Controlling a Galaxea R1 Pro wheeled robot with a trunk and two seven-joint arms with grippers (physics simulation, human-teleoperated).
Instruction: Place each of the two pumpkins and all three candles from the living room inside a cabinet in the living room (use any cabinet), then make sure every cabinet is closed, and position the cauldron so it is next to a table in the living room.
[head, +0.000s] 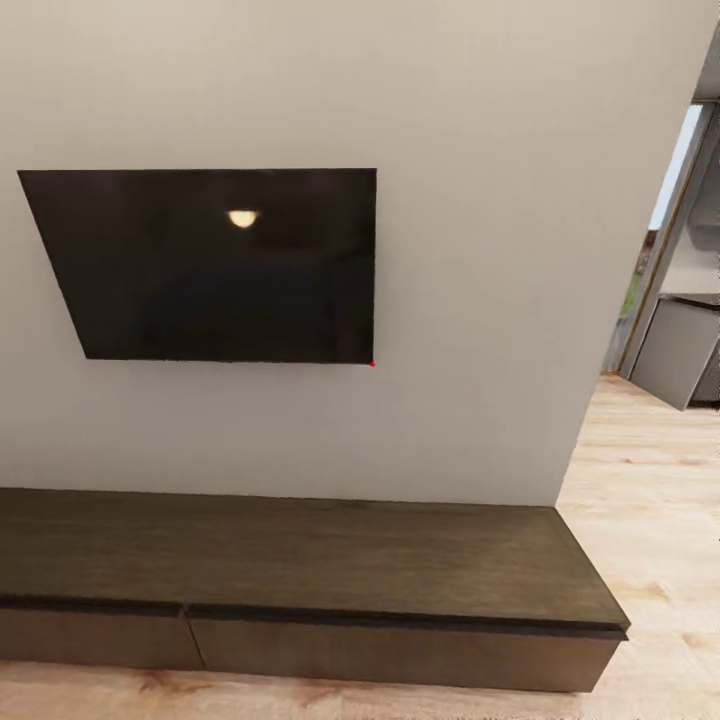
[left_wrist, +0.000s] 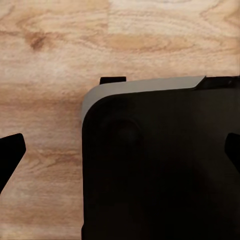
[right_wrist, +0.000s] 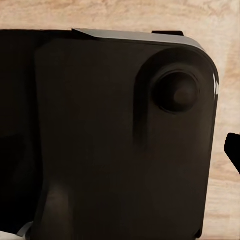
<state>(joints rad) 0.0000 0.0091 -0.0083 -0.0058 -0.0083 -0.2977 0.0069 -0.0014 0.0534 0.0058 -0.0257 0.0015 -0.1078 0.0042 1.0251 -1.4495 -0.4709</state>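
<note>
cabinet (head: 300, 570) against wall (head: 470, 250), television (head: 215, 265) above

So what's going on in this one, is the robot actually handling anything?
Nothing is being handled right now. The head view faces a long dark-brown cabinet against a grey wall, under a wall-mounted black screen. The two drawer fronts in view look closed and its top is bare. Both wrist views look down at the robot's own dark base over a light wood floor. The left claw looks open, nothing between its fingertips; the right claw's state cannot be told.
</note>
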